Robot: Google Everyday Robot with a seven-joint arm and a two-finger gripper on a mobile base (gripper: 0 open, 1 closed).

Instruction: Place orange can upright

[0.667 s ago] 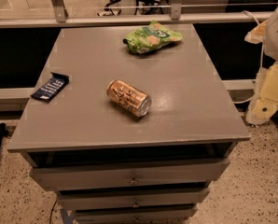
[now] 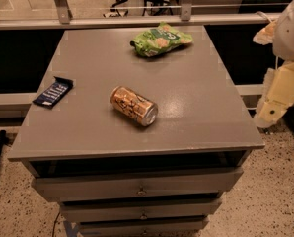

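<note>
- While the orange can [image 2: 133,105] lies on its side near the middle of the grey table [image 2: 206,88], nothing touches it, so by my reading the task has not yet begun.
- The gripper [image 2: 269,113] hangs off the table's right edge in the camera view, near the front right corner and higher than the tabletop. It is apart, and I see nothing in it.
- The relation that matters: the can lies to the left of the gripper in this view, well apart from it, with only bare tabletop between them.
- The can's long axis runs on a diagonal, from far-left to near-right. One silver end faces the near-right, roughly toward the side where the gripper waits.
- My judgement is that the reach must come in over the right edge and across. The gripper should be set across that diagonal rather than along it, and the can then tipped onto one end.
- Only one arm serves here, so no choice of nearer hand arises.
- Count: one orange can, one green snack bag [image 2: 161,39] at the far edge, and one dark blue packet [image 2: 53,92] at the left edge, both well apart from the can. There is also one gripper, one table, and three drawers [image 2: 186,181] showing below it.
</note>
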